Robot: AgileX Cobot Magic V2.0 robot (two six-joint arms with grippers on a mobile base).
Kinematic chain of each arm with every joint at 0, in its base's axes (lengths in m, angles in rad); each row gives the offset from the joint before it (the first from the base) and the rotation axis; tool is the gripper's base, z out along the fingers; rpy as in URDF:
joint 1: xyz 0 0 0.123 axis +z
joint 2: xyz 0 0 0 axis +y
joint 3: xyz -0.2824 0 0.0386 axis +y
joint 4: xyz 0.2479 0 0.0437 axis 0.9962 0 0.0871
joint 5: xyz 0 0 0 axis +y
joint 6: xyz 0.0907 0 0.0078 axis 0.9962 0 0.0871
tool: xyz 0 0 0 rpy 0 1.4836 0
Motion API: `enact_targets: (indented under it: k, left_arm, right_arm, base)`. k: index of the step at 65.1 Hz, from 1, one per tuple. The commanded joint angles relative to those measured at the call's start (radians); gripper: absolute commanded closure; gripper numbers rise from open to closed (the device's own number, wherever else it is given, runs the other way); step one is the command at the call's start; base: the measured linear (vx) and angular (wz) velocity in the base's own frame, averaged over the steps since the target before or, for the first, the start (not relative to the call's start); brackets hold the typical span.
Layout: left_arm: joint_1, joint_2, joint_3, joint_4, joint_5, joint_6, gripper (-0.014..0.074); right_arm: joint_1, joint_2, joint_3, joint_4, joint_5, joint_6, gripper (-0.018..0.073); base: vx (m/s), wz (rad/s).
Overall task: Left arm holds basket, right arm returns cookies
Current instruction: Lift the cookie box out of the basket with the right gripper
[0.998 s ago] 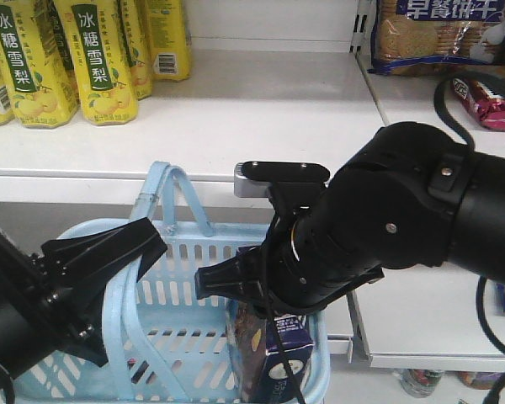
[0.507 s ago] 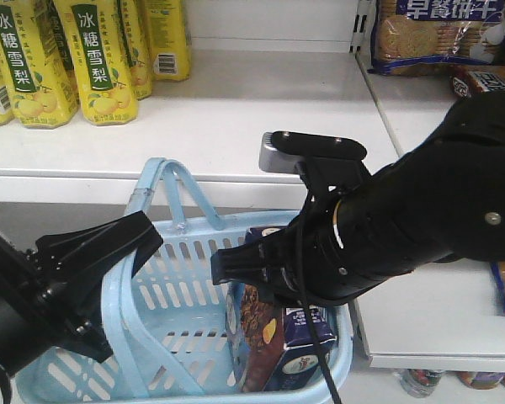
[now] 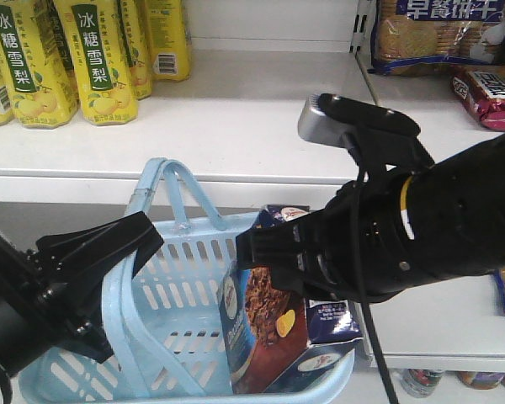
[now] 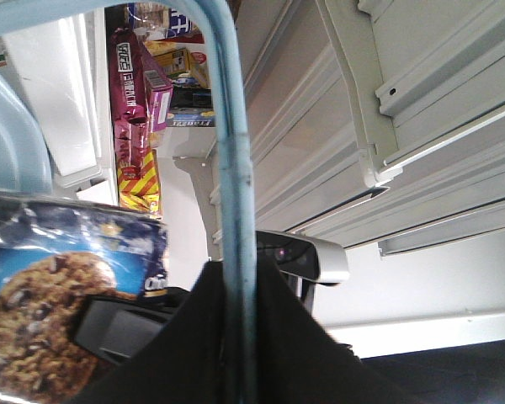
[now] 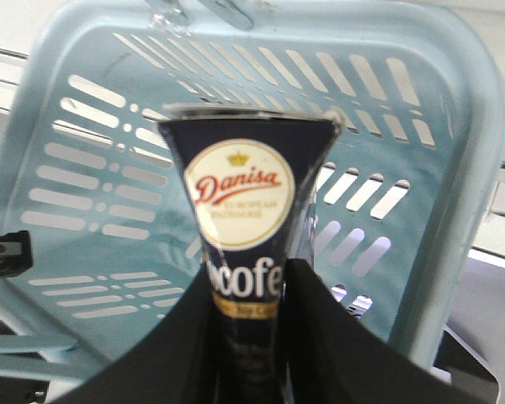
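Note:
The light blue basket (image 3: 118,337) hangs low in front of the shelf. My left gripper (image 3: 151,236) is shut on one of its hoop handles (image 4: 236,151), and the blue bar runs straight between the black jaws (image 4: 238,282). My right gripper (image 3: 246,248) is shut on the dark navy cookies carton (image 3: 265,324), which stands tilted with its top above the rim and its lower end still inside the basket. From the right wrist, the carton's end with the round white logo (image 5: 244,194) sits clamped in the gripper (image 5: 248,282), above the slotted basket floor (image 5: 93,168).
A white shelf (image 3: 252,118) runs behind the basket. It carries yellow drink bottles (image 3: 93,59) at the left. A clear biscuit bag (image 3: 438,34) and a red packet (image 3: 492,93) lie at the upper right. A lower shelf board (image 3: 438,332) lies under my right arm.
My right arm has risen and swung right, drawing the cookies carton up from deep in the basket to above the rim. The left gripper and the basket have barely moved.

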Motion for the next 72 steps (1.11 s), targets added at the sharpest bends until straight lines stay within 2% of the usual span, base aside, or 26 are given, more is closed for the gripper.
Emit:
enact_targets:
  k: [1,43,72]
  left_arm:
    - [0.009,-0.012,-0.037,-0.092,-0.072,0.026,0.0599]
    - [0.009,-0.012,-0.037,-0.092,-0.072,0.026,0.0599]
    - [0.009,-0.012,-0.037,-0.092,-0.072,0.026,0.0599]
  right_arm:
    - [-0.002,-0.055,-0.026,-0.001,-0.034,-0.013,0.0562]
    - [-0.003,-0.264,-0.026,-0.023,-0.08,-0.009,0.0562]
    - [-0.003,-0.345,-0.027,-0.187,-0.249,-0.009,0.0562]
  base:
    - [0.0,0.0]
    - [0.0,0.0]
    - [0.0,0.0]
